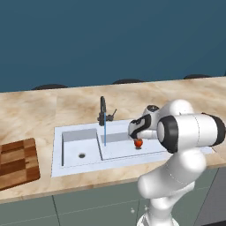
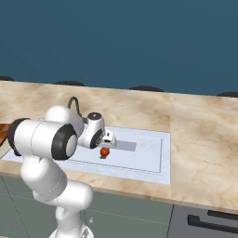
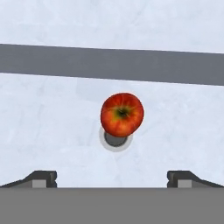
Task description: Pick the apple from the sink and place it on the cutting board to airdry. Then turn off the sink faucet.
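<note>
The small red apple (image 1: 138, 143) (image 2: 104, 152) lies on the floor of the larger basin of the pale sink (image 1: 58, 165) (image 2: 165, 158). In the hand view the apple (image 3: 121, 114) rests over the dark drain (image 3: 114, 141), centred between the fingertips (image 3: 41, 178) and farther out than them. My gripper (image 1: 137, 137) (image 2: 107, 143) (image 3: 113, 179) hangs just above the apple, open, with nothing held. The black faucet (image 1: 103, 110) stands behind the sink, and a thin blue stream of water (image 1: 105, 133) falls from its spout. The checkered cutting board (image 1: 15, 163) lies on the counter left of the sink.
The smaller basin (image 1: 79, 148) with its own drain is on the left of the sink. Marble counter (image 1: 53, 106) (image 2: 204, 139) runs all around, with a wide stretch to the right. My arm's white elbow (image 1: 190, 130) is in front of the sink's middle.
</note>
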Controlling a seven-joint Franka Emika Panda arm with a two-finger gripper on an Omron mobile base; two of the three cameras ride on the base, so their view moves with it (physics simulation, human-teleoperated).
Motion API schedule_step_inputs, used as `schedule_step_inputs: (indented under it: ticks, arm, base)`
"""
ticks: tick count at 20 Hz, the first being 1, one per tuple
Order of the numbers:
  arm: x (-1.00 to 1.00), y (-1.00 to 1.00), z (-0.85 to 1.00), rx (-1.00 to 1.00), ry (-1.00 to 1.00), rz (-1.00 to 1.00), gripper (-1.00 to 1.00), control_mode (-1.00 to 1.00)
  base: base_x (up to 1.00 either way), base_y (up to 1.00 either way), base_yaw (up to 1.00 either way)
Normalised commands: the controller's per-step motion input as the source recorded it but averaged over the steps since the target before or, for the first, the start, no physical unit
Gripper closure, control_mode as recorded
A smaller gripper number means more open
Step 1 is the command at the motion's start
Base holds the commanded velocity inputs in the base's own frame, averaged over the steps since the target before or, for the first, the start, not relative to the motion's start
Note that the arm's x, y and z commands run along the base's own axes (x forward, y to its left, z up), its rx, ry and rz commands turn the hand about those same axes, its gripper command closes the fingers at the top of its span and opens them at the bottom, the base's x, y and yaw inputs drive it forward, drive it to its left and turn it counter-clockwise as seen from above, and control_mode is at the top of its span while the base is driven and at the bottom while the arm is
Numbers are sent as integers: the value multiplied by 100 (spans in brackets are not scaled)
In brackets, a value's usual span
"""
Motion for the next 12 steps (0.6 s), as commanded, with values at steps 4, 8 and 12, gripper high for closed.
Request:
schedule_step_inputs:
  ticks: [4,8,12]
  arm:
    - [21,-1,-16,0,0,0,-100,-100]
    - [18,-1,-20,1,0,0,-100,-100]
    - [17,0,-24,1,0,0,-100,-100]
  base:
    - [0,0,0]
    - [0,0,0]
    - [0,0,0]
